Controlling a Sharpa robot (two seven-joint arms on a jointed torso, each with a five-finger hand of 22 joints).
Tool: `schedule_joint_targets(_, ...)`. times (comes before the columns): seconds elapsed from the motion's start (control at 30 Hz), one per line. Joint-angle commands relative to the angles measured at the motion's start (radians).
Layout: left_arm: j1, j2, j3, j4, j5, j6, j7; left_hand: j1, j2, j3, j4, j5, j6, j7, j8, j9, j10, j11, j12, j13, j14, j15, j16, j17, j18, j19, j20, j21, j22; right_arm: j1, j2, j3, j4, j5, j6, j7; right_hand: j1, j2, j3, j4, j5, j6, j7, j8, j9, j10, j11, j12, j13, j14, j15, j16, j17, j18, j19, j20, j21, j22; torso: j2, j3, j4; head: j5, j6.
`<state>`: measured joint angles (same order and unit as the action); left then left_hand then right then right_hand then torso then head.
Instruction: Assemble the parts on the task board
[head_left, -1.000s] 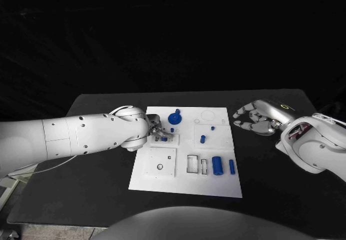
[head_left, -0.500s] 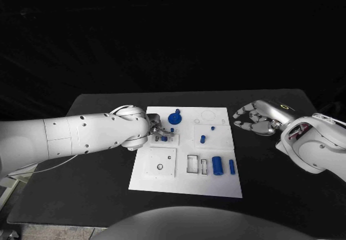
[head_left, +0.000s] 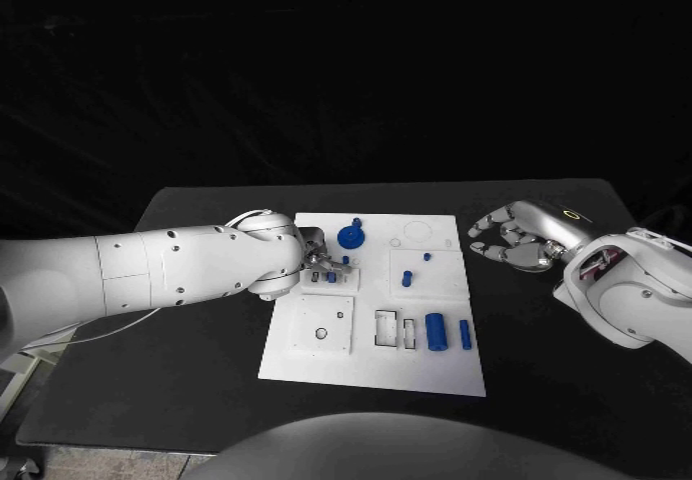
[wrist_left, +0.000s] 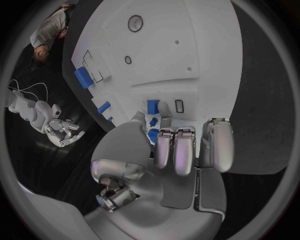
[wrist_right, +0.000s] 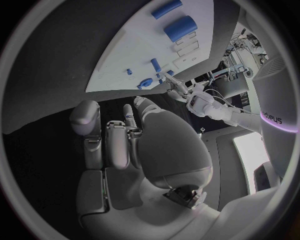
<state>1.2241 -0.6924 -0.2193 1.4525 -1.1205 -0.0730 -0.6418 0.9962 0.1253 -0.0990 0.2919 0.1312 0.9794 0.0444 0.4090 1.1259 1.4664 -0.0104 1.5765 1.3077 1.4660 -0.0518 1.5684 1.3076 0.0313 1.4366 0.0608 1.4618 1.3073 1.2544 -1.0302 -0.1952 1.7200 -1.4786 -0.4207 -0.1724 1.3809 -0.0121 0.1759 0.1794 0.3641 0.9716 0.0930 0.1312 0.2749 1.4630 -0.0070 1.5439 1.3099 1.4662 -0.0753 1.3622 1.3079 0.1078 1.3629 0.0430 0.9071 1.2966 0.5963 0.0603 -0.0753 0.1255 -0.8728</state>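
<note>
Black tabletop (head_left: 188, 380), with one white task board (head_left: 375, 365) lying in the middle, long side running from near edge to far edge. Blue parts on the board, eight countable in the head view: one round disc (head_left: 349, 237) with a small peg (head_left: 356, 220) just beyond it near the far edge; one short peg (head_left: 426, 256) and one stubby piece (head_left: 407, 279) toward the right of the middle; one thick cylinder (head_left: 434, 329) and one slim bar (head_left: 463, 334) side by side near the board's right edge, toward the near end; one small block (head_left: 330, 277) at the left hand's fingertips, and another small peg between it and the disc.

Left hand (head_left: 320, 266) over the board's left edge, fingers curled down around that small block (wrist_left: 153, 106); thumb and fingers close against it, though a firm grip cannot be told from either view.

Right hand (head_left: 508, 240) over bare tabletop just off the board's far right corner, well apart from every part, fingers curled in loosely, holding nothing.
</note>
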Motion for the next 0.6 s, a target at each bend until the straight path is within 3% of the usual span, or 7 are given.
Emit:
schedule_joint_targets(0.03,-0.004,0.004,-0.003,0.0,0.01,0.025,-0.001,0.016,0.003,-0.003,-0.005,0.007,0.001,-0.003,0.006,0.004,0.104,-0.007,-0.006,0.263,0.105,-0.006,0.002,0.263,0.009,0.006,-0.002,0.0,0.169,-0.002,0.0,0.0,-0.002,0.001,0.005,-0.001,0.007,0.001,0.006,0.001,0.008,0.008,0.0,-0.004,-0.001,0.076,0.007,-0.006,0.23,0.059,0.01,-0.005,0.069,0.016,-0.004,0.001,-0.004,0.0,0.0,0.0002,0.0002,0.001,0.0)
schedule_joint_targets(0.6,-0.004,0.001,-0.002,0.0,0.004,0.036,-0.002,0.08,-0.003,0.007,-0.01,0.056,-0.013,-0.007,0.014,0.024,0.104,-0.012,-0.006,0.263,0.105,-0.01,0.002,0.263,0.01,0.005,-0.008,-0.004,0.171,-0.003,-0.001,0.0,-0.004,0.002,0.005,-0.001,0.008,0.002,0.01,0.0,0.015,0.007,0.0,-0.004,-0.002,0.068,0.007,-0.015,0.222,0.059,0.01,-0.005,0.068,0.016,-0.004,0.001,-0.006,0.0,-0.001,0.0004,0.0002,-0.001,0.0)
